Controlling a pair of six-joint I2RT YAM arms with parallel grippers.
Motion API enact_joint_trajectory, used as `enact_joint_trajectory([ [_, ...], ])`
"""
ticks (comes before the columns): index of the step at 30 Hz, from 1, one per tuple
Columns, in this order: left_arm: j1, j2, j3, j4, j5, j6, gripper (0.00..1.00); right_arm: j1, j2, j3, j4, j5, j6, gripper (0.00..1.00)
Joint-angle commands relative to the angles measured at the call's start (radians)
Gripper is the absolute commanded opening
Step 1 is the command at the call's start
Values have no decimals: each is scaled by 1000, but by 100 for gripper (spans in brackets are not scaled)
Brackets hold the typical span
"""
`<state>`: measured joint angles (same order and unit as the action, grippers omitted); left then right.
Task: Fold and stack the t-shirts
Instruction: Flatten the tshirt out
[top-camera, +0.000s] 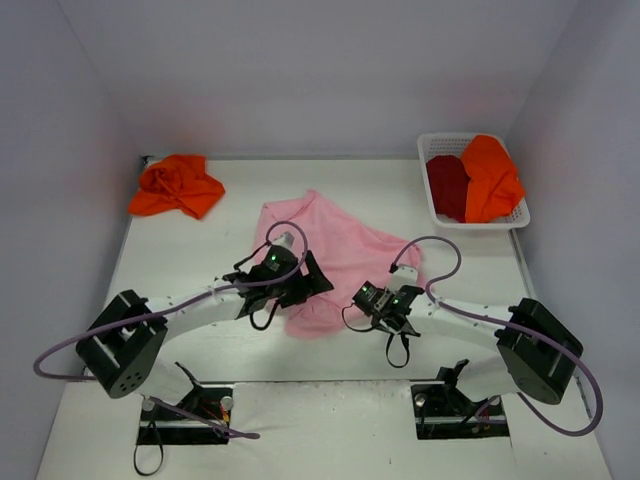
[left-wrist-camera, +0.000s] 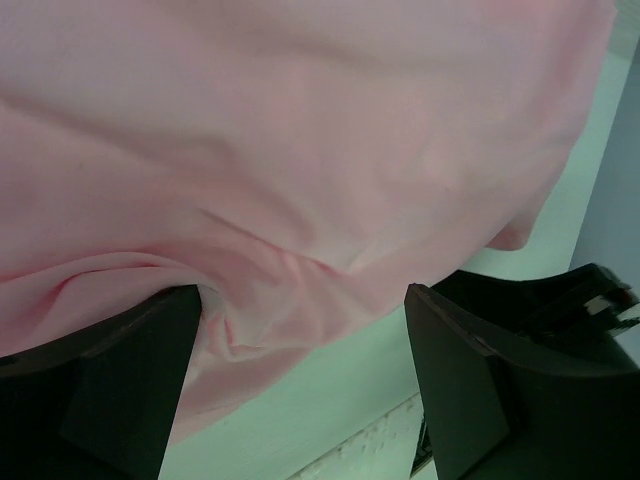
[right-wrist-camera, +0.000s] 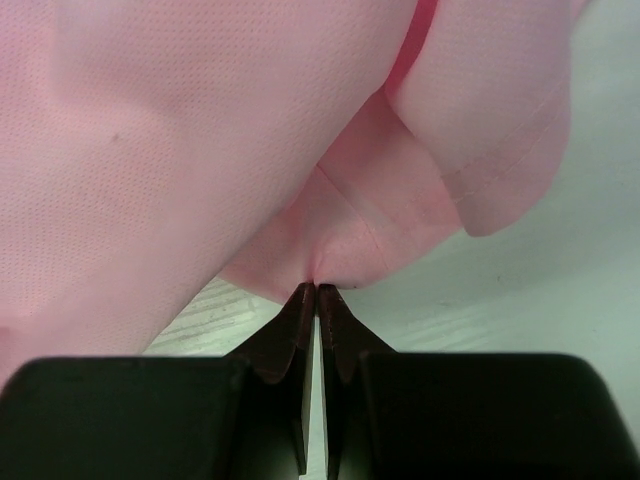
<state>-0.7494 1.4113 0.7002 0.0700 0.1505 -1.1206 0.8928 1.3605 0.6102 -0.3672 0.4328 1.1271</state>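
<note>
The light pink t-shirt (top-camera: 335, 262) lay rumpled at the middle of the desk (top-camera: 190, 265), with both arms reaching to its near edge. The left end effector (top-camera: 303, 281) stood wide open over the shirt's near left part. Its wrist view showed the two dark fingers (left-wrist-camera: 110, 390) spread far apart, with pink cloth bulging between them and nothing gripped. The right end effector (top-camera: 368, 297) was fully closed at the shirt's near right edge, its tips (right-wrist-camera: 316, 292) meeting on a small pucker of the hem, where the folds drew in to the pinch. Bare desk lay to the left of the pink shirt, along the near edge by the arm bases, and to the right up to the wall; pale walls closed in the left, back and right sides. Four shirts were in view: the pink one, a crumpled orange t-shirt (top-camera: 178, 186) in the far left corner, and a dark red t-shirt (top-camera: 447, 186) beside a second orange t-shirt (top-camera: 490, 178), both inside the one white basket (top-camera: 455, 222) in the far right corner.
</note>
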Motion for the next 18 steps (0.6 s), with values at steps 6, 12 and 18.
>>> enact_joint_trajectory([
  [6, 45, 87, 257, 11, 53, 110, 77, 17, -23, 2, -45, 30, 30, 0],
  [12, 88, 32, 245, -42, 52, 134, 77, 18, -21, -1, -45, 37, 34, 0],
  [18, 148, -64, 139, -48, 67, 137, 77, 21, -1, 16, -45, 43, 30, 0],
])
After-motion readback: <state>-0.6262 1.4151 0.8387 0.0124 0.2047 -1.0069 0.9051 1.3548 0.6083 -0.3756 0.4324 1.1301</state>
